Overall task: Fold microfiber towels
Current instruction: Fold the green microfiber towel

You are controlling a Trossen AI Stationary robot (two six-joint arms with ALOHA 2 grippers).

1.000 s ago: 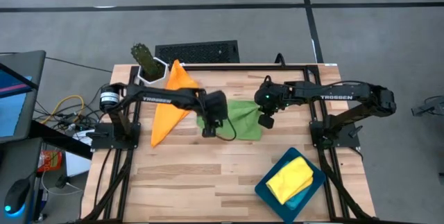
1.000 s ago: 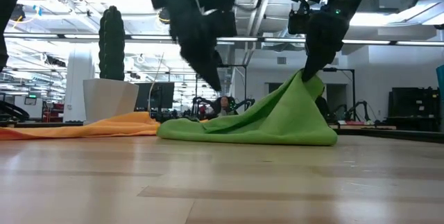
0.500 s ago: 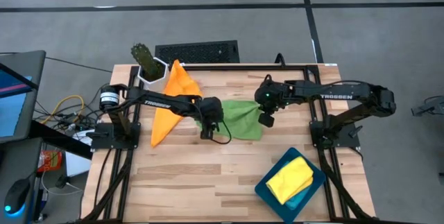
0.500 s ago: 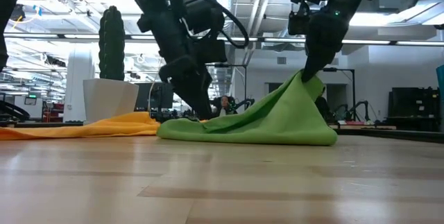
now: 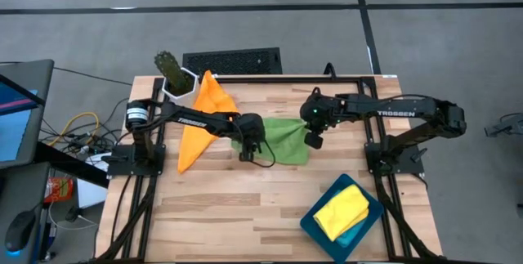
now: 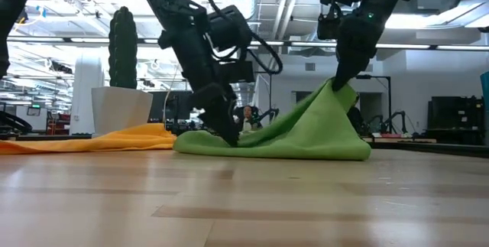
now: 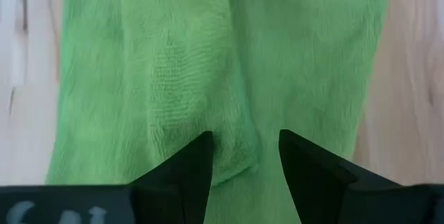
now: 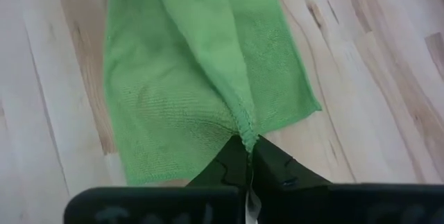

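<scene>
The green microfiber towel (image 5: pixel 278 140) lies mid-tabletop (image 5: pixel 245 215), its right corner lifted, clenched in the right pincer (image 8: pixel 248 156), while the released left pincer (image 7: pixel 244 156) is low over its opposite, left part.

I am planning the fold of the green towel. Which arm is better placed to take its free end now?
Probably the left. The left gripper is open, low over the green towel, while the right gripper already pinches its other end, lifted.
</scene>
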